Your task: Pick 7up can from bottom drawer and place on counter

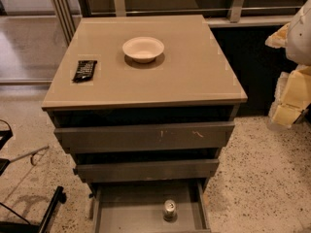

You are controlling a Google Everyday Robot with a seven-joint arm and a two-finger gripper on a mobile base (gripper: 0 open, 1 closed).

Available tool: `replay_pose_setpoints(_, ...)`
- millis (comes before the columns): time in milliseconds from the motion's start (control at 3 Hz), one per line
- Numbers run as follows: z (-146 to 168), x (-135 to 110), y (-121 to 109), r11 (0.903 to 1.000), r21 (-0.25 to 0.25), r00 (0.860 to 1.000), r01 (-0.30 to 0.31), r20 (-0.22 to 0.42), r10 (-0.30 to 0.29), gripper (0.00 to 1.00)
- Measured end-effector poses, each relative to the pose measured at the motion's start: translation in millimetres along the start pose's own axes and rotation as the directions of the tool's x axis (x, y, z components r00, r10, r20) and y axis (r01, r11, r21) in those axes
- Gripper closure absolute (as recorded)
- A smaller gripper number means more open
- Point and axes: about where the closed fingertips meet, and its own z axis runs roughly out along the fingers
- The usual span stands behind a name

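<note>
The 7up can (169,210) stands upright on the floor of the open bottom drawer (126,205), near its front and right of the middle; its silver top with the pull tab faces up. The counter (194,72) is the tan glossy top of the grey cabinet. My gripper (287,98), pale cream and white, hangs at the right edge of the view, beside the cabinet and well above counter height. It is far above and to the right of the can and holds nothing that I can see.
A cream bowl (143,48) sits at the counter's back middle. A black snack packet (84,70) lies at its left edge. Two upper drawers (146,136) are partly pulled out above the can. Black chair legs (48,212) are on the floor at lower left.
</note>
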Motion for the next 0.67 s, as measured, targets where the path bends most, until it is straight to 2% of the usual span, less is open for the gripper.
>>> replay_pose_setpoints(333,0.0,0.0,0.0,1.0000,0.000,1.000,0.000,0.000,0.000,0.00)
replay_pose_setpoints(667,0.0,0.0,0.0,1.0000,0.000,1.000,0.000,0.000,0.000,0.18)
